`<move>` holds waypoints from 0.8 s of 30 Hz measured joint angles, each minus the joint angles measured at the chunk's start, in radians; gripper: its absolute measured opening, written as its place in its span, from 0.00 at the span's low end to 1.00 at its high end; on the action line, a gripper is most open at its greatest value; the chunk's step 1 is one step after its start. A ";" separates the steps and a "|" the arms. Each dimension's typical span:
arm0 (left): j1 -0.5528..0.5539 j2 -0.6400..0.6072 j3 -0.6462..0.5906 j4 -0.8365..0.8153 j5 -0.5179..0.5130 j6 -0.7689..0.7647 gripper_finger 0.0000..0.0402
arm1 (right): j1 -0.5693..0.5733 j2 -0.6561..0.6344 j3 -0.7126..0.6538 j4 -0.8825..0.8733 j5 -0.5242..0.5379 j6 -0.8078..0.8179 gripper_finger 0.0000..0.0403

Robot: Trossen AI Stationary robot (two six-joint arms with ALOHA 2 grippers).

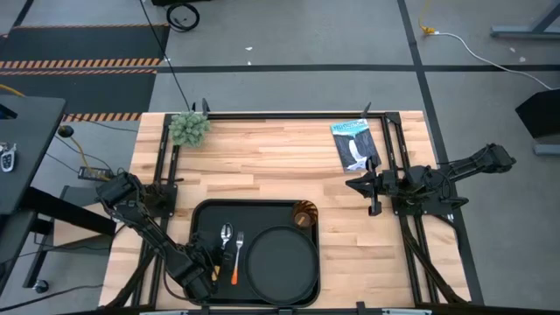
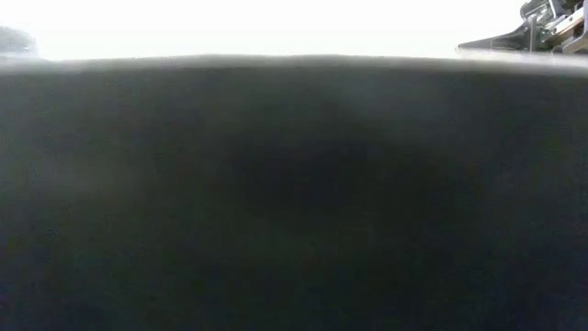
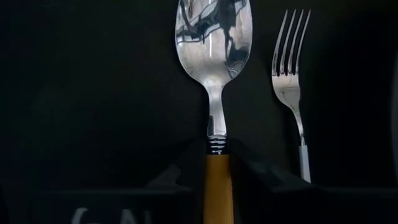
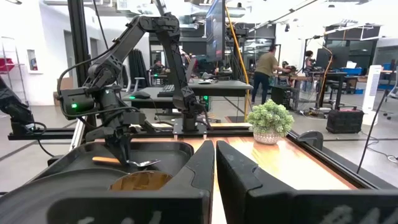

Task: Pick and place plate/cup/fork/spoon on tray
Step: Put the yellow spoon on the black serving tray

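The black tray [image 1: 199,220] lies at the table's near edge. On it are the round black plate [image 1: 282,262], the amber cup [image 1: 304,214] in the tray's far right corner, and the fork [image 1: 236,261] lying flat left of the plate. My left gripper [image 1: 213,262] is over the tray's left part, shut on the spoon [image 1: 226,236], whose shiny bowl [image 3: 213,37] points toward the far edge, parallel to the fork [image 3: 291,74]. My right gripper [image 1: 361,185] waits shut and empty over the table's right side. The low view shows mostly the dark tray wall [image 2: 294,184]. My left gripper pinches the spoon's yellow-orange handle [image 3: 217,171] between its two fingers, right behind the metal collar at the handle's bowl end. The fingers [image 4: 122,148] come from above, slanting toward the far edge. The spoon lies about level, low over the tray floor; whether it touches, I cannot tell.
A small potted plant [image 1: 189,128] stands at the table's far left corner. A black-and-white packet [image 1: 353,144] lies at the far right, near my right gripper. Bare wood lies between the tray and the far edge. People stand in the room beyond [image 4: 268,65].
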 joint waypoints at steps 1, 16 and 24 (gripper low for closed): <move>0.000 0.000 0.000 0.000 0.000 0.000 0.19 | 0.000 0.000 0.000 0.000 0.000 0.000 0.06; -0.002 -0.004 0.001 -0.015 -0.037 0.001 0.37 | 0.000 0.000 0.000 0.000 0.000 0.000 0.06; 0.000 -0.006 0.148 -0.315 -0.050 0.004 0.38 | 0.000 0.000 0.000 0.000 0.000 0.000 0.06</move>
